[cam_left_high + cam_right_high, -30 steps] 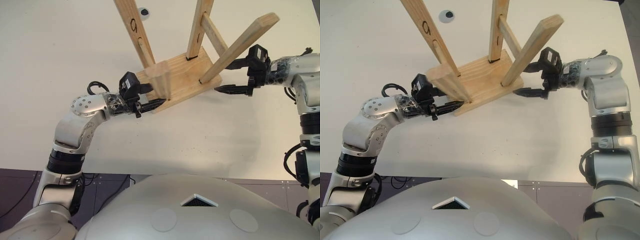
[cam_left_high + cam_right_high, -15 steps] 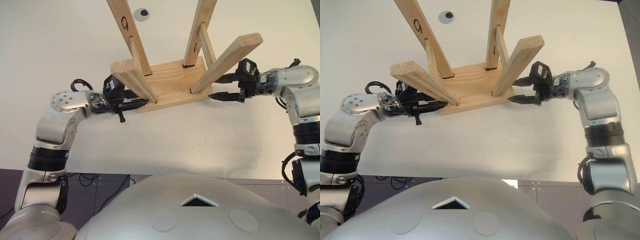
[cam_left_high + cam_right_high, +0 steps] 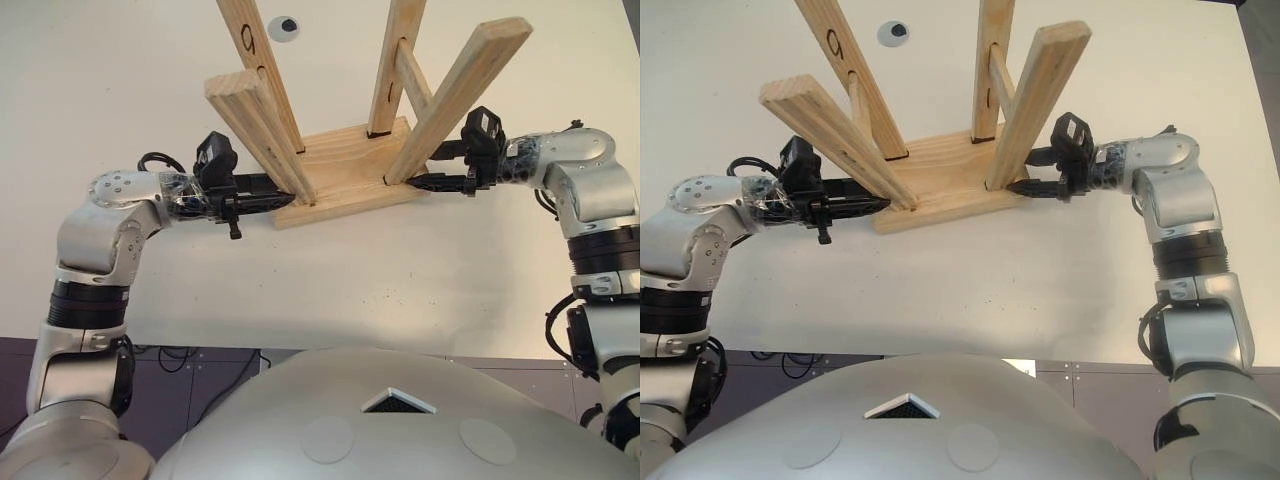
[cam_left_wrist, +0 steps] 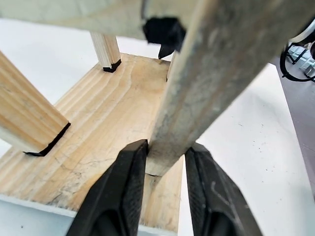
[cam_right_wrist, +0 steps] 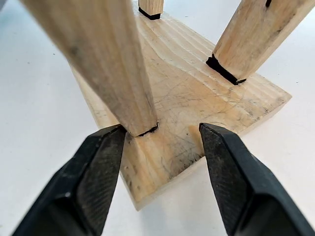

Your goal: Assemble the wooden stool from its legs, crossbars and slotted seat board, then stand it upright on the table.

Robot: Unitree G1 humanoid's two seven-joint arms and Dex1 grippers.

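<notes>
Sitting upside down mid-table (image 3: 100,90), stool (image 3: 360,150) rests on its seat (image 5: 187,98), legs up & splayed. Left gripper (image 3: 283,200) is clenched on near-left leg (image 3: 260,135) right at its slot. Right gripper (image 3: 418,181) is partly open, straddling near-right leg's (image 3: 455,95) base w/o squeezing. Grippers flank the seat, approx. equally near, so flipping it prob. takes both.

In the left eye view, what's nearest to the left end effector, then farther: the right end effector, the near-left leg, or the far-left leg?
1. Near-left leg, pinched by the left end effector.
2. Far-left leg, just behind it.
3. Right end effector, across the seat board.
</notes>
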